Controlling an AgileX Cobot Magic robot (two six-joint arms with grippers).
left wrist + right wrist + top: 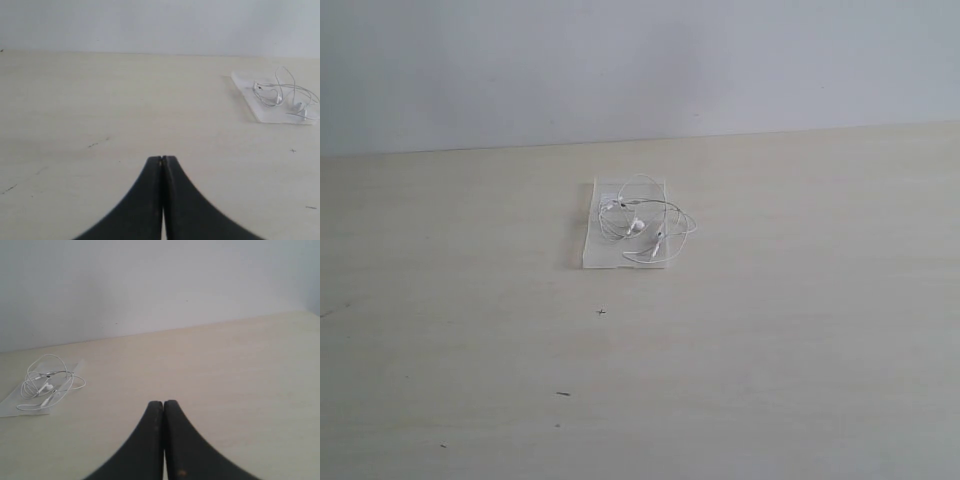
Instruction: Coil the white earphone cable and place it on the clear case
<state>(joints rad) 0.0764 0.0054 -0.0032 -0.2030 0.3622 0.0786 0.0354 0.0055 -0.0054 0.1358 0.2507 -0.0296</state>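
Left pincer [162,159], right pincer [163,403]: curved black jaws pressed together. White earphone cable [633,226] lies looped on clear case [600,255].

No writing, brand, number or sign can be read in any of the views. The only candidate is a small pale patch [606,195] near one far corner of the clear case [600,250] in the exterior view. It is too small and washed out to tell whether it carries print.
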